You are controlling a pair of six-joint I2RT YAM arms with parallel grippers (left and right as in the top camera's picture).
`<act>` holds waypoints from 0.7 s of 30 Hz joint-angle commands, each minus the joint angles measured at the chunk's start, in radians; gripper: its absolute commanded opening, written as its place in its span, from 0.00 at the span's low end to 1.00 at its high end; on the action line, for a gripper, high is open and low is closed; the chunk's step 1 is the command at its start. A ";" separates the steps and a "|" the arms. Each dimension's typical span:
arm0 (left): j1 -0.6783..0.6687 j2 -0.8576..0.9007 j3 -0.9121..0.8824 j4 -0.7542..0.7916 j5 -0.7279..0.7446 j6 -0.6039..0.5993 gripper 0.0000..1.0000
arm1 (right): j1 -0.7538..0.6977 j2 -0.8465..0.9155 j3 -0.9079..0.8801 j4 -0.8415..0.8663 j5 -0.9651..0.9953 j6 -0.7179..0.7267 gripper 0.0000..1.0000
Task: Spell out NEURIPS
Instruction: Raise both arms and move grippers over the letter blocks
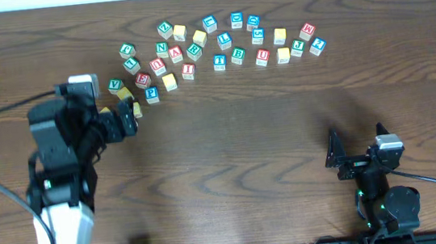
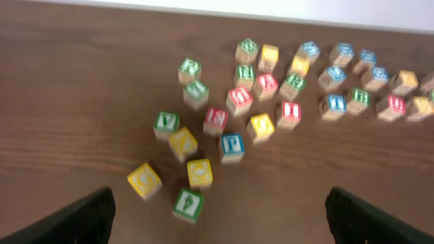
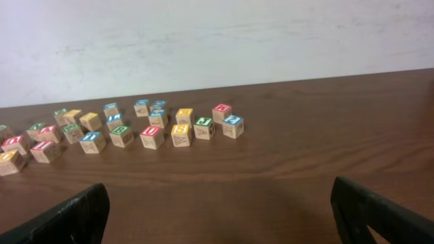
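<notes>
NEURIPS cubes (image 1: 162, 50) lay scattered among other blocks (image 1: 280, 36) at the table's (image 1: 284, 131) far side while you had the left gripper (image 1: 124, 116) wide and empty beside their left end, right gripper (image 1: 358, 156) wide at near right.

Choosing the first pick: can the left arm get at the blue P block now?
Probably yes. The left pincer is open and close to the blue P block, and nothing lies on it, though a yellow block beside it may get nudged.
</notes>
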 commanded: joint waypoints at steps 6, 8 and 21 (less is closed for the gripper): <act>-0.034 0.234 0.277 -0.146 0.016 0.000 0.98 | -0.006 -0.005 -0.003 -0.003 -0.002 -0.013 0.99; -0.050 0.271 0.322 -0.147 0.016 0.007 0.97 | -0.006 -0.006 -0.003 0.001 0.003 -0.013 0.99; -0.066 0.336 0.404 -0.148 0.016 0.033 0.98 | -0.006 -0.005 -0.003 0.044 -0.116 -0.019 0.99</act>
